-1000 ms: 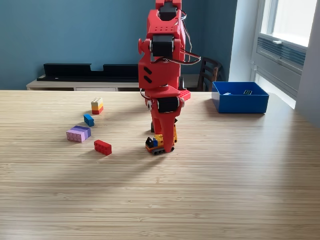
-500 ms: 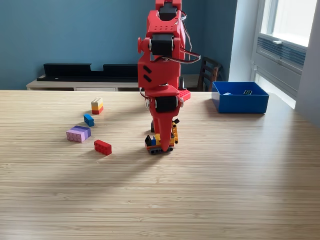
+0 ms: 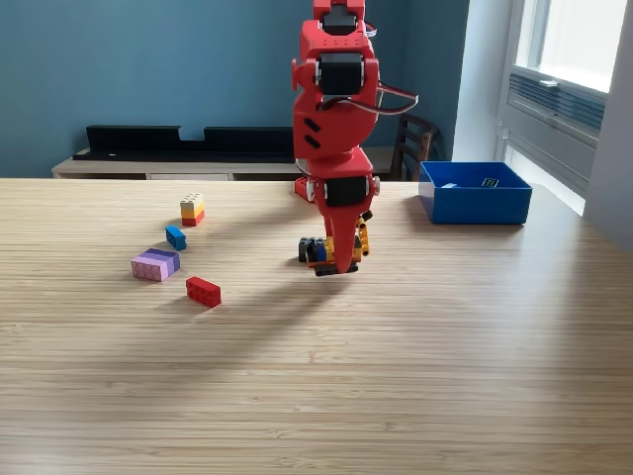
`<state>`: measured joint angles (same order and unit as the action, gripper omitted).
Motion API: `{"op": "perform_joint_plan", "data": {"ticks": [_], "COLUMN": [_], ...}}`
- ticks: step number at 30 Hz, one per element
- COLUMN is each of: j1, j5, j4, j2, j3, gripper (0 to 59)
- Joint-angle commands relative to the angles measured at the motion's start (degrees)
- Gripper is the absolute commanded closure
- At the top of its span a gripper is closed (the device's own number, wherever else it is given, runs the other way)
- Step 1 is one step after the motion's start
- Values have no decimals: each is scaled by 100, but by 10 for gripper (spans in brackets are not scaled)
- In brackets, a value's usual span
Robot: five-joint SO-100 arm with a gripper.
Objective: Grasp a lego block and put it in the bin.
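Note:
My red gripper (image 3: 341,259) points down over the middle of the wooden table, shut on a multicoloured lego block (image 3: 315,251) of black, blue, yellow and orange parts. The block hangs a little above the tabletop, sticking out to the exterior view's left of the fingers. The bright blue bin (image 3: 475,192) stands at the back right of the table, well apart from the gripper, with small items inside it.
Loose lego pieces lie to the exterior view's left: a red brick (image 3: 203,290), a lilac and purple block (image 3: 155,264), a small blue brick (image 3: 176,237) and a white, yellow and red stack (image 3: 192,209). The arm's red base (image 3: 336,183) sits behind the gripper. A chair (image 3: 415,143) stands beyond the table.
The gripper has lifted off the tabletop with the multicoloured block and swung towards the exterior view's right and back. The other lego pieces and the bin stay put.

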<state>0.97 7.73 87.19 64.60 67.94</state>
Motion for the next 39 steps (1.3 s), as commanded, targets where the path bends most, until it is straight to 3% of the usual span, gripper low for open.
{"op": "perform_joint_plan", "data": {"ticks": [1,8,17,39], "j1": [826,2285,4289,7409], "j5": [-264,-677,-914,-114], "j4": [378,756,809,949], "j2": [1134,2259,2856,2883], "j3": [-211,387,1204,1942], "gripper": [586,586,586,583]}}
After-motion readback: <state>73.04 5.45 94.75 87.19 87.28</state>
